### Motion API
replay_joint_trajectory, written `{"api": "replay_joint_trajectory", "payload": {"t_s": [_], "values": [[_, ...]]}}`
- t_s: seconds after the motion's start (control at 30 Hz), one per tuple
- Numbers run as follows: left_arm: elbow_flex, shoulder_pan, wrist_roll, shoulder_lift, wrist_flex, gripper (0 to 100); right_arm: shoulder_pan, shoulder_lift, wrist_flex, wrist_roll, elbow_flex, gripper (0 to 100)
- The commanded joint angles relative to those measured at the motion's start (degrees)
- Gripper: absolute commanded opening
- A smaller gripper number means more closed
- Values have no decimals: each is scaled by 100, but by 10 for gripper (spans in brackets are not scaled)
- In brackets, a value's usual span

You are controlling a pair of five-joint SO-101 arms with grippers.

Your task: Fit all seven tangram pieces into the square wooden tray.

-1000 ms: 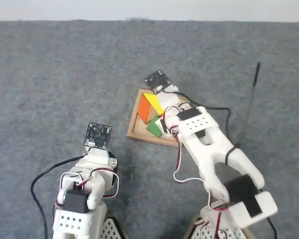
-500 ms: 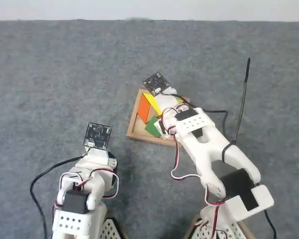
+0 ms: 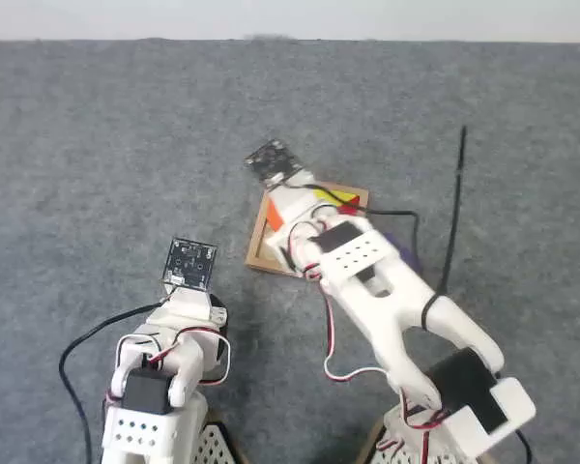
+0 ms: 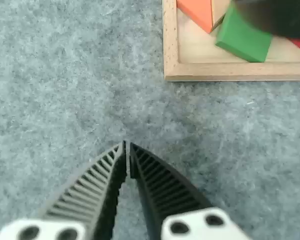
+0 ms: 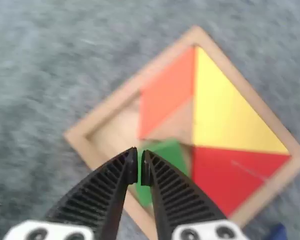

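Black right gripper (image 5: 139,166) fingers nearly meet, empty, above the green wooden triangle (image 5: 168,152) in the square wooden tray (image 5: 112,131). Over grey carpet (image 4: 50,75), the left gripper (image 4: 127,151) is pinched closed, empty.

Soft, even light falls from above on the grey table (image 3: 97,145), and the high view is quite bright. All shadow edges are soft. The white right arm (image 3: 387,290) lays a faint, thin shadow on the grey surface just beside it. A darker patch sits close against the left arm (image 3: 174,338). The white arm shells are the brightest surfaces there. In the left wrist view, the wooden tray (image 4: 171,50) has a narrow soft shadow along its outer wall. In the right wrist view, the yellow piece (image 5: 225,110) is the brightest surface, lit evenly.
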Motion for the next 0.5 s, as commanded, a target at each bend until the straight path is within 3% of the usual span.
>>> {"api": "replay_joint_trajectory", "payload": {"t_s": [0.0, 0.47], "values": [[-75, 9, 70, -70, 35, 12, -48, 286, -374, -53, -97, 28], [-75, 9, 70, -70, 35, 12, 242, 954, -295, -53, -519, 28]]}}
